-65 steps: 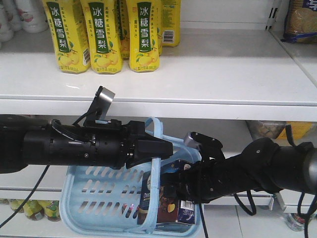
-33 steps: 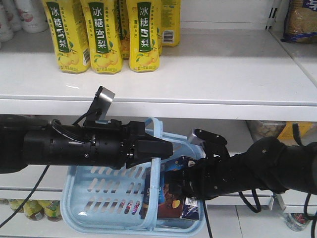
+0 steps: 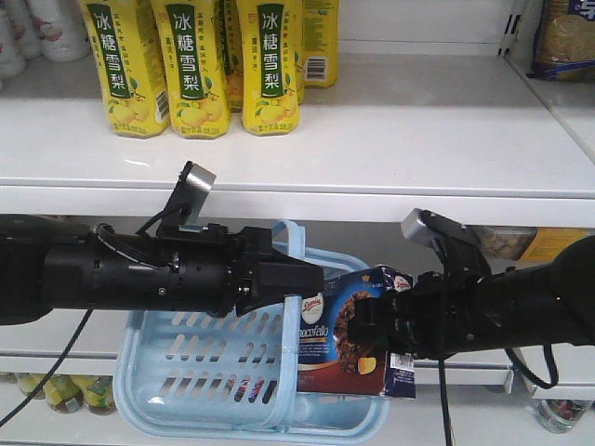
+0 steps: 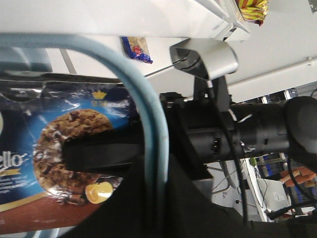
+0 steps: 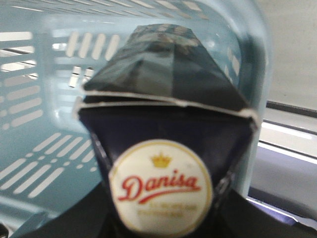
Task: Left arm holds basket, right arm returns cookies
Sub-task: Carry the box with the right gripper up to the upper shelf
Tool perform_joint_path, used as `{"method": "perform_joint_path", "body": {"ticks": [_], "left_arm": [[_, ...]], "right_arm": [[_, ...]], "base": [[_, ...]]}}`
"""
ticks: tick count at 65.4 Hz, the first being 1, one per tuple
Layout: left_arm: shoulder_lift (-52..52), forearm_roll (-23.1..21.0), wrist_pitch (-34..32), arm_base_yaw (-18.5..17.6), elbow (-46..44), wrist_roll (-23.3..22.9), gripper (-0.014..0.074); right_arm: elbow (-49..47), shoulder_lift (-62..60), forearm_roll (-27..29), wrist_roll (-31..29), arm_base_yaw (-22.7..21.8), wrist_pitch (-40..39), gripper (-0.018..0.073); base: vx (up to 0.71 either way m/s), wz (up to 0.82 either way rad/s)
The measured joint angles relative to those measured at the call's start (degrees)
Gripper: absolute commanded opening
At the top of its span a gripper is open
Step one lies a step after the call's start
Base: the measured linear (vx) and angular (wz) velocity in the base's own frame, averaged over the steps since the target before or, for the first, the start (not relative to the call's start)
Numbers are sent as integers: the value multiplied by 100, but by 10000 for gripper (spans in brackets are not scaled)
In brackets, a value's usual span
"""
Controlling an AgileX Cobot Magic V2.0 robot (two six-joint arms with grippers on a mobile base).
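Two hands | left hand (image 3: pixel 302 282) clamped on basket (image 3: pixel 177 367) handle (image 3: pixel 292 367) | right hand (image 3: pixel 370 327) gripping cookies (image 3: pixel 337 321), just beside that handle

The white shelf (image 3: pixel 418 139) carries yellow-labelled drink bottles (image 3: pixel 195 65), upright in a row. White containers (image 3: pixel 37 28) stand just left of the bottles. A biscuit packet (image 3: pixel 567 42) sits well right of them.
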Motion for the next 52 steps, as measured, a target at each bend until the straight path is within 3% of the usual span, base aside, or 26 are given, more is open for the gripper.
{"method": "perform_joint_path", "body": {"ticks": [37,52], "left_arm": [[0,0,-6,0,0,0,-3],[0,0,-6,0,0,0,-3]], "right_arm": [[23,-2122,-1699,1576,-16,697,150],[-36,-3329,-2093,2069,-16,831,150]], "base": [[0,0],[0,0]]}}
